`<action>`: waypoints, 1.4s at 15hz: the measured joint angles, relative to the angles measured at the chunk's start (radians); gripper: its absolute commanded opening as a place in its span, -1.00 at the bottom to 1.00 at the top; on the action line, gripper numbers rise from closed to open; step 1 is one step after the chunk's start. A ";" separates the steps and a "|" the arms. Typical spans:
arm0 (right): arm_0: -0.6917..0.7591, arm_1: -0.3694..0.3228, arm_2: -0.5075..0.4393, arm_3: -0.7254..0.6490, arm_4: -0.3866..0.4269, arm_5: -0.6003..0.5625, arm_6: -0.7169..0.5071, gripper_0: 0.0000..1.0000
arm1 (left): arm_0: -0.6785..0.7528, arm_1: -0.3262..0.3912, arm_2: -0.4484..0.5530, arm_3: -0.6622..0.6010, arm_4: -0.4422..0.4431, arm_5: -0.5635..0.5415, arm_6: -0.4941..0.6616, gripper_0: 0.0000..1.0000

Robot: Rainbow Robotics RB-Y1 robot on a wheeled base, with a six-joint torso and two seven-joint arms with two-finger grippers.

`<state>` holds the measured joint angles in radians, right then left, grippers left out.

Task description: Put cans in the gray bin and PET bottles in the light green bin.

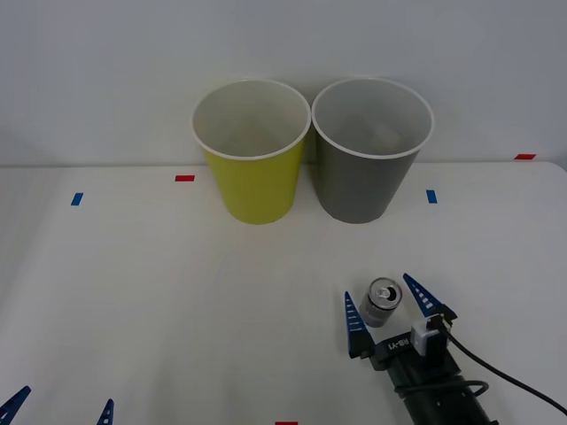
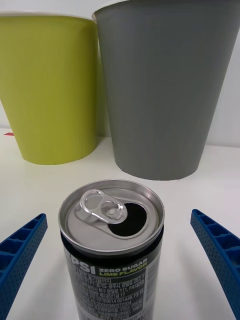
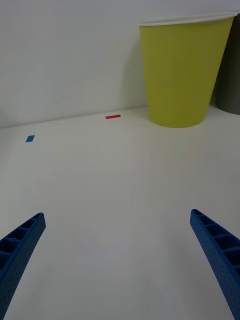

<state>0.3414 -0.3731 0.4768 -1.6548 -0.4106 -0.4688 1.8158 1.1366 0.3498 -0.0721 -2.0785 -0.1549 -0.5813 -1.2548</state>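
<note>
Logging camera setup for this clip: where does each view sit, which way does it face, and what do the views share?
Front view: above the arms, looking down at the table; right gripper open around the can, left gripper at the near edge.
Right wrist view: on the right wrist, facing the can and gray bin; blue fingers show.
Left wrist view: on the left wrist, facing the light green bin.
All share the light green bin.

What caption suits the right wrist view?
Open right gripper straddles an upright can before the gray bin.
</note>
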 measured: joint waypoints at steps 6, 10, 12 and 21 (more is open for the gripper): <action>-0.002 -0.003 -0.003 0.000 -0.006 0.002 0.008 -0.78 | 0.000 0.000 0.000 0.000 0.000 0.000 0.000 1.00; -0.001 -0.002 -0.003 0.000 -0.017 0.002 0.009 -0.88 | 0.000 0.000 0.000 0.000 0.000 0.000 0.000 1.00; 0.000 -0.005 -0.004 0.000 -0.020 0.002 0.009 -0.89 | 0.000 0.000 0.000 0.000 0.000 0.000 0.000 1.00; 0.016 -0.049 -0.037 -0.190 -0.081 0.173 0.016 -0.96 | 0.000 0.000 0.000 0.000 0.000 0.000 0.000 1.00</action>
<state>0.3572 -0.4222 0.4397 -1.8450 -0.4921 -0.2959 1.8315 1.1367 0.3497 -0.0721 -2.0785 -0.1549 -0.5813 -1.2548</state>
